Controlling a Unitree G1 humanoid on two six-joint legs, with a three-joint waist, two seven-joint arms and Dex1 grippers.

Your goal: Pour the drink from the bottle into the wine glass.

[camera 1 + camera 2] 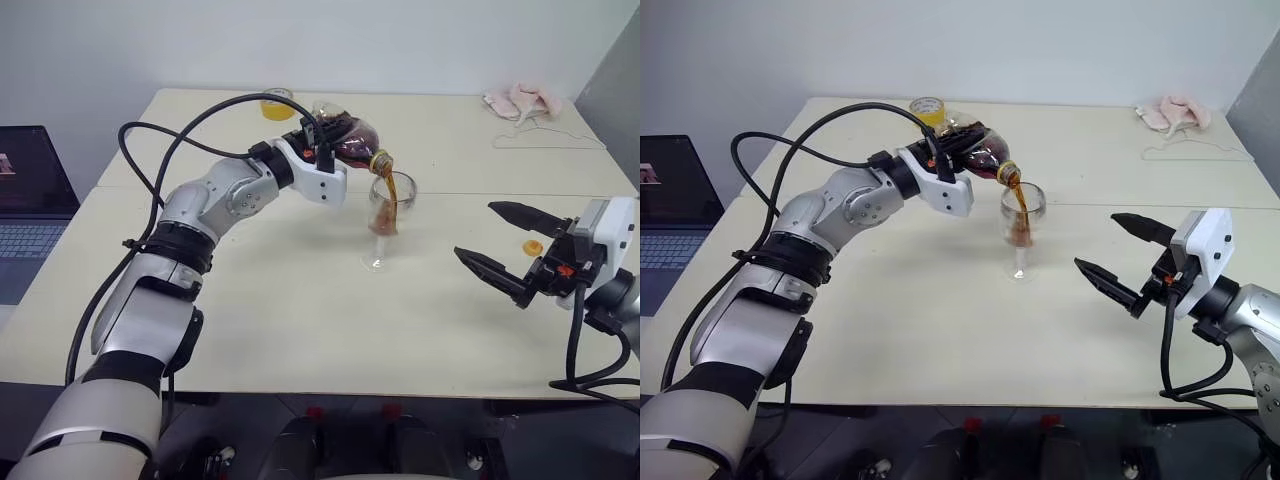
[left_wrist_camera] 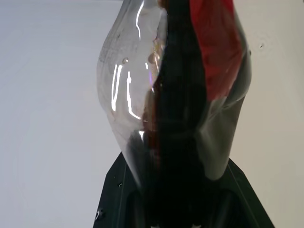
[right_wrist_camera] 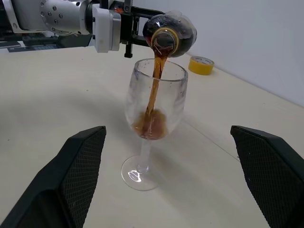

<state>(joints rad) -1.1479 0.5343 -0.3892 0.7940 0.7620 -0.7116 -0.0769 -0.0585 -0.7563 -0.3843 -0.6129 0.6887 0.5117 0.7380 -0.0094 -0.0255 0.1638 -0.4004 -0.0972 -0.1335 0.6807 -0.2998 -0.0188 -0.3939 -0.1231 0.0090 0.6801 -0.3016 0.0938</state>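
The bottle (image 1: 345, 138) is being grasped by the clenched fingers of the left gripper (image 1: 318, 150), its long axis tipped past level so that the uncapped mouth is being held just above the rim of the wine glass (image 1: 386, 220). The drink (image 3: 154, 102) is being poured as a thin brown stream into the bowl, where a shallow pool is collecting. The glass is standing upright on the desk (image 1: 300, 330), directly below the mouth. The right gripper (image 1: 500, 245) is being held released, fingers spread wide, near the glass but apart from it. Judged: the mouth-over-rim alignment is what the coming move depends on.
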